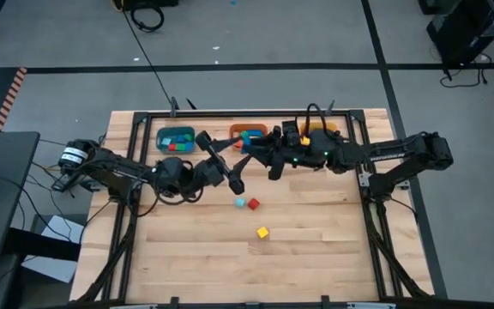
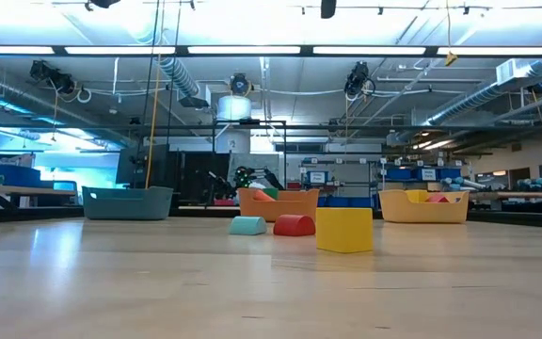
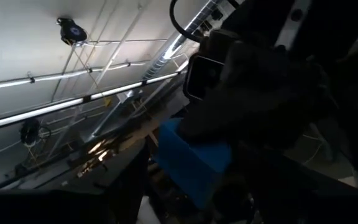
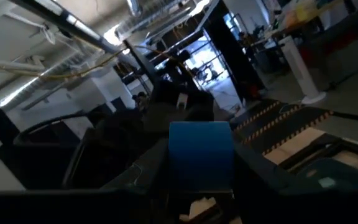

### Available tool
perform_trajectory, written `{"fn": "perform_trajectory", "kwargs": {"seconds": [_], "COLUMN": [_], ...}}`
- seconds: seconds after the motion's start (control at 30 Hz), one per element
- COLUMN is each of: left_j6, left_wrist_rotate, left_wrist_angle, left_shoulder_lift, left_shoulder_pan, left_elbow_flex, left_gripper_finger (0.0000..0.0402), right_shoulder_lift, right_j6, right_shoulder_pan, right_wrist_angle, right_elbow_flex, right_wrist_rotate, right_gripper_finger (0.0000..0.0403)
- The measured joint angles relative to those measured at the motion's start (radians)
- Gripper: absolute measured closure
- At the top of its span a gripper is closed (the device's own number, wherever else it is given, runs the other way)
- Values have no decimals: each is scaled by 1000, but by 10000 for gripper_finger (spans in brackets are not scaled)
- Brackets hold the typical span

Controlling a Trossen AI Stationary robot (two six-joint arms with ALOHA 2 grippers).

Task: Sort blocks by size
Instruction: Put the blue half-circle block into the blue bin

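judging from both wrist views, a blue block (image 4: pixel 201 152) is pinched in the right gripper (image 1: pixel 274 163), whose fingers are partly closed on the block's two flat sides; the same blue block (image 3: pixel 188 158) is seen close up from the left arm. in the high view the right gripper is raised near the orange bin (image 1: pixel 249 135), and the left gripper (image 1: pixel 226 168) is held just beside it, tilted upward, with its fingers partly open and nothing between them. whether a hand-over is meant cannot be told.

three blocks are left on the bare surface (image 1: pixel 230 257), nearer the front edge than the orange bin: a light blue block (image 1: pixel 241 202) and a red block (image 1: pixel 253 204) lie just beside each other, and a yellow block (image 1: pixel 262 232) lies a little further forward. other blocks are seen already inside the teal bin (image 1: pixel 177 140) and the orange bin; the yellow bin (image 2: pixel 422 206) is mostly hidden under the right arm from above.

the blocks are judged to be light, rigid painted wood, not fragile, with smooth faces that could slip or twist if pinched at an edge or corner. each is best taken across two opposite flat faces, at mid-height, with the fingers square to the block. the red and light blue blocks sit close enough that a finger could nudge the neighbour.
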Motion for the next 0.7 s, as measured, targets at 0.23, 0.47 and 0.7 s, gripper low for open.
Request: {"fn": "perform_trajectory", "kwargs": {"seconds": [0.23,0.47,0.7], "left_j6": [-4,-8,-9], "left_wrist_rotate": [6,9,22], "left_wrist_angle": [3,-4,-11], "left_shoulder_lift": [0,0,0], "left_shoulder_pan": [16,18,18], "left_elbow_flex": [0,0,-1], "left_gripper_finger": [150,203,258], "right_shoulder_lift": [0,0,0], "right_j6": [-1,3,27], "right_shoulder_pan": [0,0,-1], "right_wrist_angle": [5,4,-12], "right_elbow_flex": [0,0,0], "right_wrist_rotate": [-16,-31,-30], "right_gripper_finger": [257,257,223]}}
